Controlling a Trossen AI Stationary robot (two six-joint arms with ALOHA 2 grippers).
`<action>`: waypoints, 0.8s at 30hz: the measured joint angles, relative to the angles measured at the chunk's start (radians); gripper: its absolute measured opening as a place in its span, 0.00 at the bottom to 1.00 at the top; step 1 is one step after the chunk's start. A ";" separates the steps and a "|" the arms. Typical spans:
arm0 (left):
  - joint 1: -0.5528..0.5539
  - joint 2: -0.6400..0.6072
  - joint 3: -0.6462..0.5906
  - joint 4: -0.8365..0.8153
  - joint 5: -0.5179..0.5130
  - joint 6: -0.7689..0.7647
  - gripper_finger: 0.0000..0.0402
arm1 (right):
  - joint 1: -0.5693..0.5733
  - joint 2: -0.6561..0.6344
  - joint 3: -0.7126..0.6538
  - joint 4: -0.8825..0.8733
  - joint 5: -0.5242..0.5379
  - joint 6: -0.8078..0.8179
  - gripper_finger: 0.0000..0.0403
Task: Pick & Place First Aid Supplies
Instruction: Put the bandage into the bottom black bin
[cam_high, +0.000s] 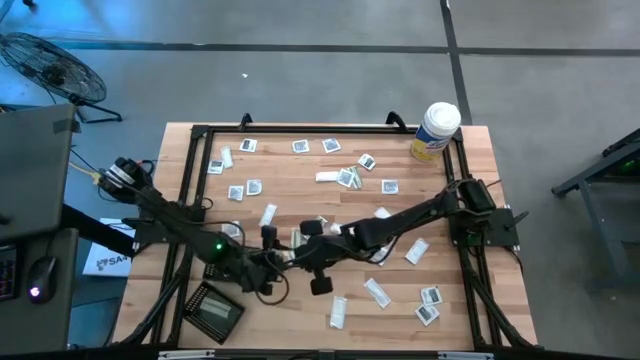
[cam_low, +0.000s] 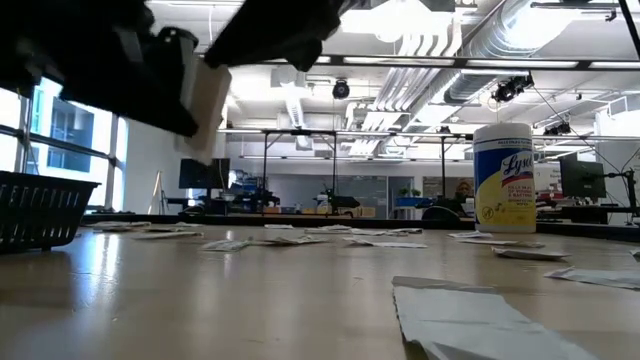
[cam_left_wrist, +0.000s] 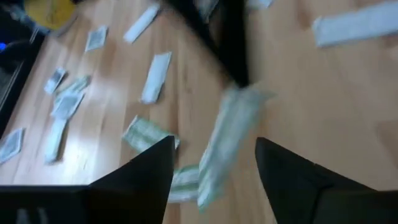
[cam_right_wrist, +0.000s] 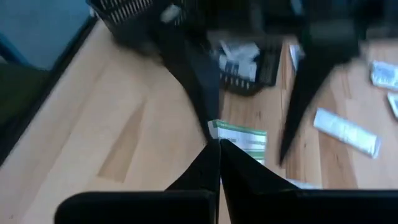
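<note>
Both arms meet over the near-middle part of the wooden table (cam_high: 300, 200). The right gripper (cam_right_wrist: 217, 144) reaches in from the right side and its two fingers are pressed together on a pale green packet (cam_right_wrist: 239, 138); the packet sticks out from between the tips. In the left wrist view the same packet (cam_left_wrist: 227, 146) hangs below a dark finger of the right arm, above the wood, and it is blurred. In the low view the packet (cam_low: 207, 100) shows as a pale flat piece held up in the air, clear of the table.

The left gripper (cam_left_wrist: 214, 171) is just beside the packet, with its fingers spread wide apart, one on each side of it. It holds nothing. In the high view the left gripper (cam_high: 268, 268) and the right gripper (cam_high: 296, 252) are very near each other.

Many other packets (cam_high: 330, 175) lie scattered over the table, mostly on the far half and the near right part. A black mesh tray (cam_high: 212, 309) sits at the near left corner, and some packets lie in it. A white canister (cam_high: 434, 131) stands upright at the far right corner.
</note>
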 joint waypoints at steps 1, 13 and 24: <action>0.008 0.002 0.000 0.004 0.000 -0.005 0.52 | 0.002 0.000 0.001 0.006 0.000 -0.011 0.00; 0.011 0.002 0.005 0.000 0.079 -0.001 0.04 | 0.002 0.000 0.001 0.012 0.023 -0.022 0.01; -0.156 0.001 0.338 -0.762 0.169 -0.270 0.01 | 0.044 -0.003 0.001 0.013 0.065 -0.094 0.22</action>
